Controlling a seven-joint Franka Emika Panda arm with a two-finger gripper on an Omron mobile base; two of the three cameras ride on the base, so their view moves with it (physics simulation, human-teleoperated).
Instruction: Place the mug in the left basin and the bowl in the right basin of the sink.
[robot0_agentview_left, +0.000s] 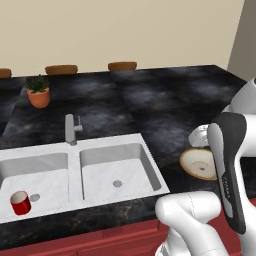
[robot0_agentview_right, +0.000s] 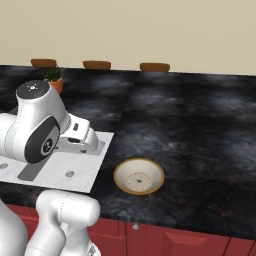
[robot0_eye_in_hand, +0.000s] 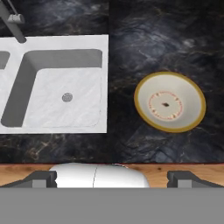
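- The end effector (robot0_eye_in_hand: 112, 178) stands wide apart and empty; its two dark finger tips (robot0_eye_in_hand: 41, 178) rise at the far left and far right of the hand view's bottom, high above the black marbled stone table (robot0_eye_in_hand: 162, 39), over its front edge.
- Looking straight down, the hand view puts the wide shallow bowl with a golden-tan rim and cream speckled inside (robot0_eye_in_hand: 169, 102) ahead and to the right of the end effector's midline, upright on the table, apart from the sink's edge.
- The white rectangular right basin (robot0_eye_in_hand: 65, 94) with its small round grey drain lies just left of the bowl across a strip of dark stone; nothing is in it.
- The small red cylindrical mug with a white inside (robot0_agentview_left: 20, 203) already stands upright in the left basin (robot0_agentview_left: 42, 177) beside the drain, so I judge that half of the task done and the bowl left to move.
- The grey metal faucet (robot0_agentview_left: 71, 129) rises behind the divider of the white double-basin sink (robot0_agentview_left: 75, 172).
- Risks, as I judge them: the bowl is much wider than a mug, so the open fingers must pinch the rim; a descent onto the centre would straddle nothing.
- A shallow rim grip could let the bowl tip or slip during the carry, or it could clip the sink's edge on the way in.
- Farther off, an orange terracotta plant pot (robot0_agentview_left: 39, 95) and brown wooden chair backs sit well clear.
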